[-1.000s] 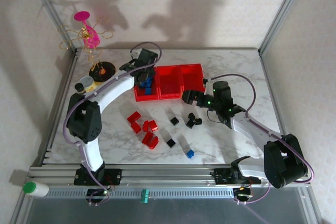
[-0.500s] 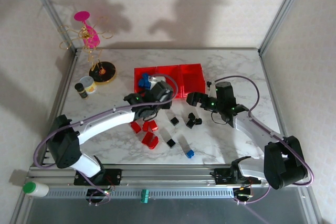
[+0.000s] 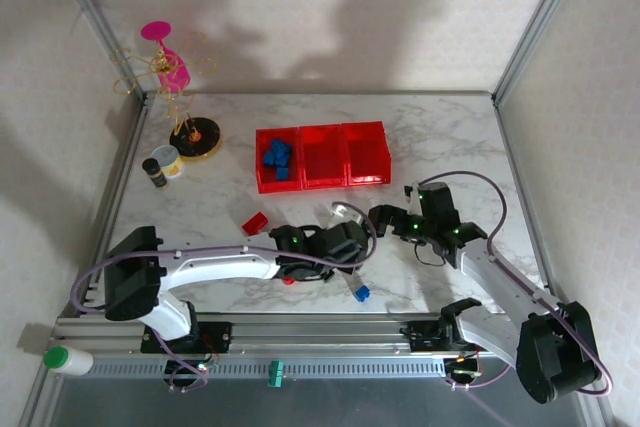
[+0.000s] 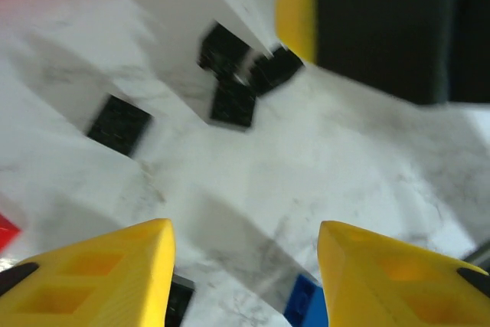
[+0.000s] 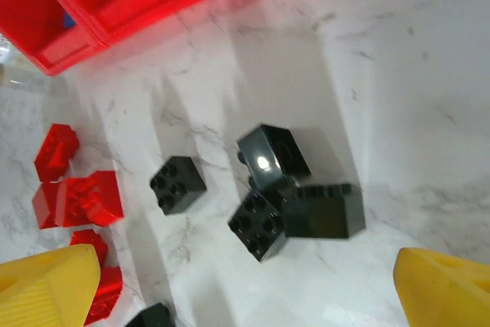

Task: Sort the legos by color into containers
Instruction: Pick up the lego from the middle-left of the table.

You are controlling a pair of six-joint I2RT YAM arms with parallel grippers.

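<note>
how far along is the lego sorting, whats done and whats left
Done: several blue legos lie in the left bin of the containers. In hand: nothing; the left hand and right hand are both open and empty, above the table. Left: the black legos, the red legos and one loose blue lego on the table.

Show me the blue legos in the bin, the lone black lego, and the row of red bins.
blue legos (image 3: 277, 157): top view, middle of the pile.
lone black lego (image 5: 178, 184): right wrist view, its studded top.
red bins (image 3: 323, 155): top view, middle bin's bare floor.
</note>
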